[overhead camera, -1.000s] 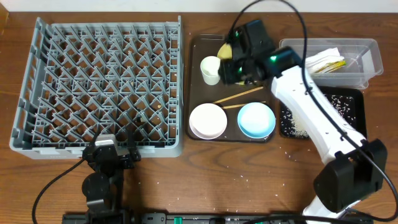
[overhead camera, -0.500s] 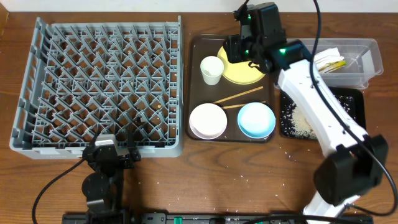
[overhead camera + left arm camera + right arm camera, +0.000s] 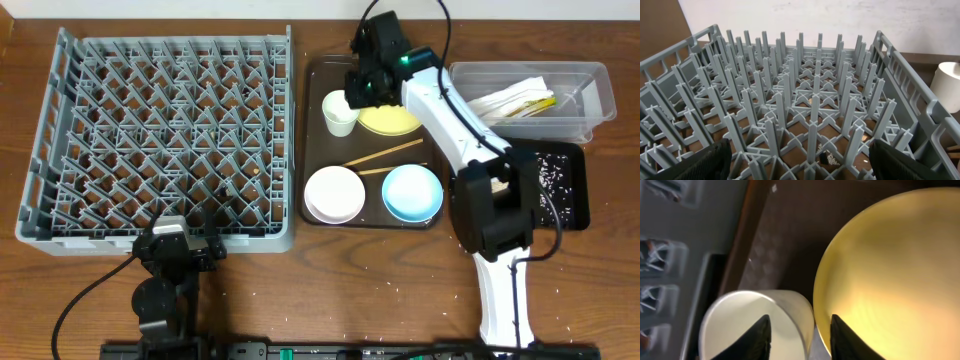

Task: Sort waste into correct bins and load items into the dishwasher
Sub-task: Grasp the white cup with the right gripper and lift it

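Note:
My right gripper (image 3: 360,88) is open over the brown tray. In the right wrist view its fingers (image 3: 801,335) straddle the near wall of the white cup (image 3: 740,325): one finger is inside the cup, the other is over the yellow plate (image 3: 890,270). Overhead, the cup (image 3: 339,114) stands left of the plate (image 3: 394,120). Chopsticks (image 3: 385,155), a white bowl (image 3: 334,194) and a light blue bowl (image 3: 412,192) lie in front of them. The grey dish rack (image 3: 160,140) is empty. My left gripper (image 3: 180,250) is open at the rack's front edge (image 3: 807,167).
The brown serving tray (image 3: 314,75) holds the dishes. A clear tub (image 3: 592,72) at the far right holds white napkins and a yellow-green packet (image 3: 518,100). The black tray (image 3: 566,190) in front of it holds beige crumbs. The cup also shows beyond the rack (image 3: 950,85).
The yellow plate came out from under my right gripper and now lies flat on the tray. The gripper moved left from the plate's far edge to the cup's rim. The left arm has not moved.

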